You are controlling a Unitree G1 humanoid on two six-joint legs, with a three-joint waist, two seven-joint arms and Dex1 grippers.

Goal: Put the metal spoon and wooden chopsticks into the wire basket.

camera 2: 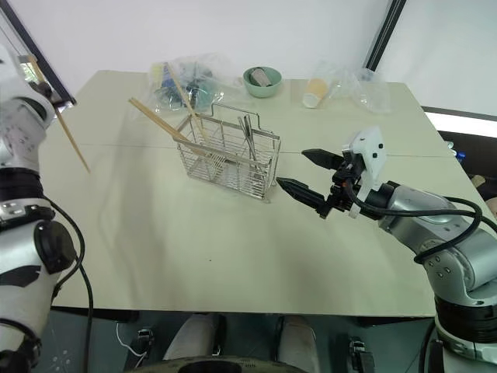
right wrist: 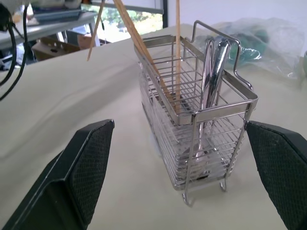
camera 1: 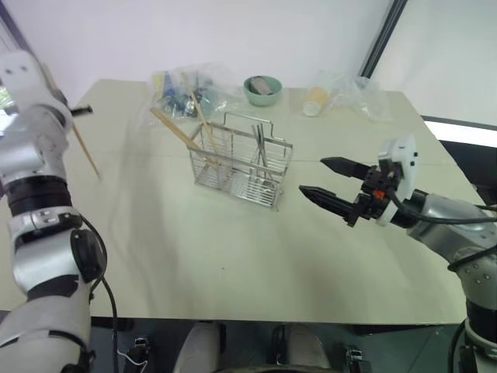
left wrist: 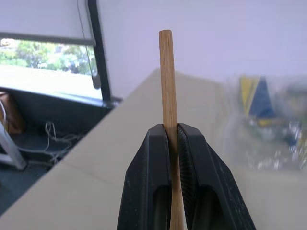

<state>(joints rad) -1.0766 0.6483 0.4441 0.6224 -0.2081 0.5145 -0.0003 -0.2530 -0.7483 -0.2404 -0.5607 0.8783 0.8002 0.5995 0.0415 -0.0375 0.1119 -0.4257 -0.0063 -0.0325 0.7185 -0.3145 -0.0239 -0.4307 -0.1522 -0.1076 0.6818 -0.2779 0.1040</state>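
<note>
White walls and a dark-framed window are seen behind a pale bench [camera 1: 233, 256], on which the wire basket [camera 1: 242, 165] is stood upright near the middle. Within the basket, the metal spoon [right wrist: 213, 72] is seen standing on end in the compartment at one end, its shiny handle rising above the rim. 3 wooden chopsticks [camera 1: 180, 134] are leaned in the basket's other end, their upper ends projecting past the rim toward the robot's left and toward the far edge of the bench. A 4th chopstick [left wrist: 169, 115] is held clear of the bench at the robot's left, away from the basket, clamped between the closed black fingers of the left gripper [left wrist: 173, 158], with its free end sticking out beyond the fingertips. The right gripper [camera 1: 330, 183] is held above the bench just to the right of the basket, pointed toward it, its 2 fingers spread wide apart and nothing held between them. Along the far edge of the bench, a small green bowl [camera 1: 262, 89], a pale cup [camera 1: 315, 102] lying on its side and crumpled clear plastic bags [camera 1: 182, 92] are set well apart from the basket.
</note>
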